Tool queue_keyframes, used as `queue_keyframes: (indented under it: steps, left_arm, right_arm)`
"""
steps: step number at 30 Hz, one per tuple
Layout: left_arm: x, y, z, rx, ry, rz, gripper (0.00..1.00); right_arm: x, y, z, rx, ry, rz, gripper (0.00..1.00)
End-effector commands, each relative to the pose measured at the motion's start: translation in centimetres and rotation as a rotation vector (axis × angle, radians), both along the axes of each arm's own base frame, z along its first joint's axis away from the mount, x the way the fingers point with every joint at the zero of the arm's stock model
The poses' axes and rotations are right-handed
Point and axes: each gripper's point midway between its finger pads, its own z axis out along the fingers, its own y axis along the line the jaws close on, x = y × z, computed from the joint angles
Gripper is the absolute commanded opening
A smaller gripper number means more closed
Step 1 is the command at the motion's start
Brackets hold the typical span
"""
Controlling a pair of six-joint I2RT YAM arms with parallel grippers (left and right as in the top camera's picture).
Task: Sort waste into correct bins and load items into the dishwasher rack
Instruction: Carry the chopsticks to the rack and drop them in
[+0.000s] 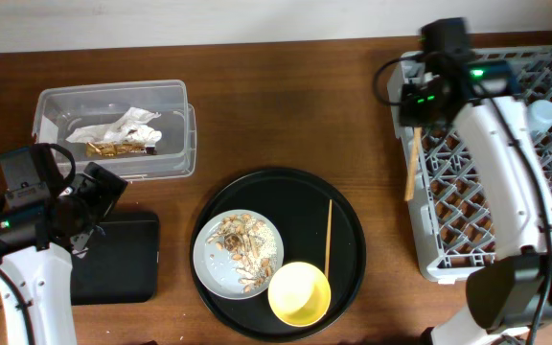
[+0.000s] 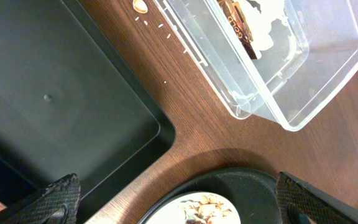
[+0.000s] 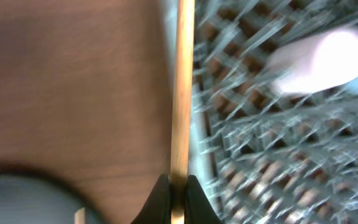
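Over brown counter [image 1: 286,105], right pincer [image 3: 178,186] pinching a chopstick [image 3: 182,93] at left wall of the dishwasher rack [image 1: 468,218], left pincer [image 2: 179,199] spread: seems light, stiff, slippery, best pinched squarely near its end.

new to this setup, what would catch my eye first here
The right gripper pinches a chopstick at the edge of the grey rack. Mid-table, a round black tray carries a scrap-covered plate, a yellow bowl and the second chopstick; a wrapper lies in the clear tub.
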Motion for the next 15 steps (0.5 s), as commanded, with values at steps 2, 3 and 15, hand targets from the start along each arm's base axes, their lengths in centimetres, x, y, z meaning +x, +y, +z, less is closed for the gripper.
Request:
queue_keyframes:
  steps: [2, 3, 15]
  left_arm:
    - [0.0, 0.0, 0.0, -0.011, -0.003, 0.013, 0.99]
    - [0.0, 0.0, 0.0, -0.011, -0.003, 0.013, 0.99]
    - [0.0, 0.0, 0.0, -0.011, -0.003, 0.013, 0.99]
  right_arm:
    - [1.5, -4.0, 1.3, -0.079, -0.057, 0.062, 0.05]
    - [1.9, -4.2, 1.4, -0.068, -0.073, 0.089, 0.05]
    - [5.4, -4.8, -3.5, 0.006, -0.062, 0.124, 0.05]
